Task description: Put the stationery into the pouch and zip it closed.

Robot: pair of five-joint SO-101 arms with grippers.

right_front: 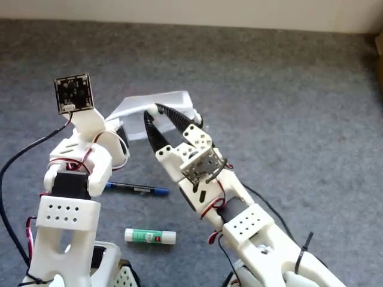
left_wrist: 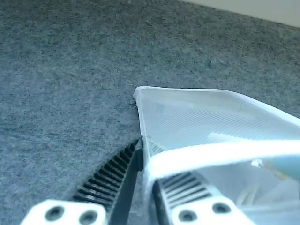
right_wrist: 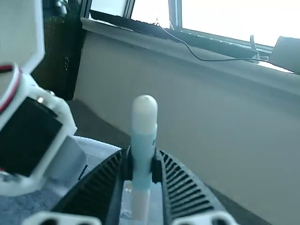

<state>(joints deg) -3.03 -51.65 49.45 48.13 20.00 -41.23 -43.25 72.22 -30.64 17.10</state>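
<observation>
The white mesh pouch (right_front: 173,101) lies on the grey carpet, its mouth lifted. My left gripper (left_wrist: 143,155) is shut on the pouch's rim (left_wrist: 206,152) near a corner, and it appears beside the pouch (right_front: 121,136) in the high view. My right gripper (right_wrist: 140,157) is shut on a light blue marker (right_wrist: 142,126) with a white cap and hovers over the pouch's mouth (right_front: 157,113). A pale blue tip (left_wrist: 285,167) shows inside the opening. A blue pen (right_front: 137,189) and a white-and-green glue stick (right_front: 150,237) lie on the carpet near the arms' bases.
Grey carpet (right_front: 287,89) stretches open behind and to the right of the pouch. The left arm's body (right_wrist: 28,136) stands close beside my right gripper. A wall (right_front: 191,9) borders the far edge.
</observation>
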